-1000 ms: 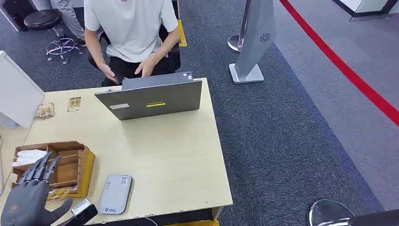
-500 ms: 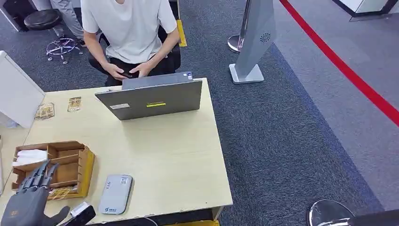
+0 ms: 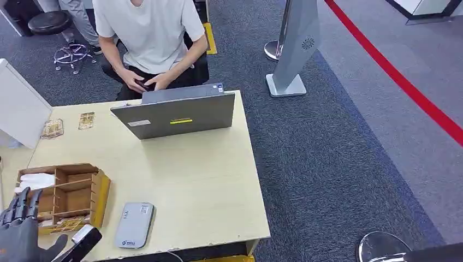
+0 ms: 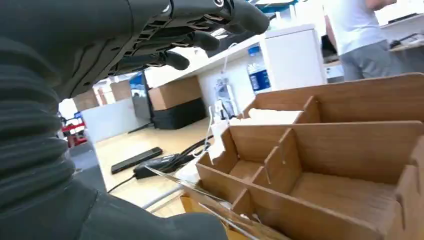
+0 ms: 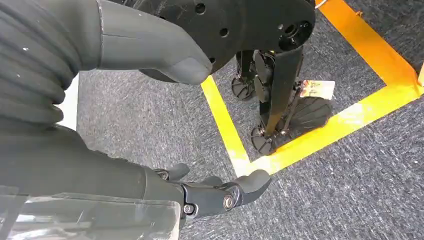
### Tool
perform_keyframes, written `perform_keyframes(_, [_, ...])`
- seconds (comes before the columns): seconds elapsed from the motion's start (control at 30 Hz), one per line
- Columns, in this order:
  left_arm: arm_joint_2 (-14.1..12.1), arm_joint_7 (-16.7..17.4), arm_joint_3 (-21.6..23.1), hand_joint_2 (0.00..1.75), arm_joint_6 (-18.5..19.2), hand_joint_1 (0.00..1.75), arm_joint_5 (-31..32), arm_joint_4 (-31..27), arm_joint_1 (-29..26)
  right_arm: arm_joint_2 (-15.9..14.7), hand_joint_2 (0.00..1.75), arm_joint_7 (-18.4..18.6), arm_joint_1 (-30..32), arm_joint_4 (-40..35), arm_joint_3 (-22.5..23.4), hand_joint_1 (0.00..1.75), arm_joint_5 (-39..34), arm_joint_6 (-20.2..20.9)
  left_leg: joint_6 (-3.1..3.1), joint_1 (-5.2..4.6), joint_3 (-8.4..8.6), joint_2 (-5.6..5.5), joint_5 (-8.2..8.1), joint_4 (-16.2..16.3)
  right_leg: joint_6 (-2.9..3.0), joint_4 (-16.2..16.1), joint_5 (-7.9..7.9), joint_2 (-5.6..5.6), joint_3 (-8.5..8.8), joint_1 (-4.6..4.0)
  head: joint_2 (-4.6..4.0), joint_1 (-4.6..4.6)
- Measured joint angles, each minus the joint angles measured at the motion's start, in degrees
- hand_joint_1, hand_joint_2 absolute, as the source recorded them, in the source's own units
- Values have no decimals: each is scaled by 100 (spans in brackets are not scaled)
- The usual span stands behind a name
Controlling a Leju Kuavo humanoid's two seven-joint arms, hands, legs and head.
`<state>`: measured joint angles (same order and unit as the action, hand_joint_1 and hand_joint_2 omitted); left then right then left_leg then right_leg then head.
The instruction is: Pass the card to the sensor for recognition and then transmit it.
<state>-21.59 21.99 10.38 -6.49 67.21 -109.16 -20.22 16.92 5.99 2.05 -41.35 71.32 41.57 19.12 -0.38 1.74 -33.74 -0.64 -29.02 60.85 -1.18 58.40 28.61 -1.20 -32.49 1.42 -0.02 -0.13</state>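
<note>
card [image 3: 67, 223], patterned, is seen in the head view at the near edge of the wooden organiser [image 3: 82, 180]; whether it lies in the front slot or against it cannot be told. two more patterned cards [image 3: 52, 128] are laid flat at the far left of the table [image 3: 207, 180], well apart from the organiser. the grey sensor [image 3: 134, 225] is placed flat just beside the organiser, near the table's front edge. the left hand [image 3: 19, 232] is raised at the near left corner with its fingers spread and nothing held. a grey laptop [image 3: 174, 114] is stood open at the far side, and a seated person [image 3: 147, 38] is positioned behind it.

in the left wrist view, the left hand's fingers [image 4: 200, 30] are extended above the organiser [image 4: 325, 165], apart from it, with nothing gripped. white sheets [image 4: 270, 116] are stored in one far compartment.

in the right wrist view, the right hand [image 5: 100, 170] is hung over grey carpet [image 5: 350, 190] marked with yellow tape [image 5: 230, 135]. its fingers [image 5: 225, 192] are loosely curved, kept apart from the thumb, and nothing is held.
</note>
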Motion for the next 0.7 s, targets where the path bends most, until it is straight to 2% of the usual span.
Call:
perform_keyframes(0.17, [294,-66,-155,175,-201,0,144,109,9,0,175,0,0,2,-2,0,7,-37,0,0,1,0,0,0,0,0,0,0,-1,0,0,0])
perform_keyframes(0.33, [529,-177,-179,175,-238,0,251,261,64,0,175,0,-2,15,-24,0,26,-52,0,0,1,0,0,0,0,0,0,0,0,0,0,0])
perform_keyframes(0.7, [931,-258,-83,175,11,0,382,640,371,0,175,-46,-5,70,-33,0,166,-96,0,0,2,-1,0,0,0,0,-1,1,0,0,0,0])
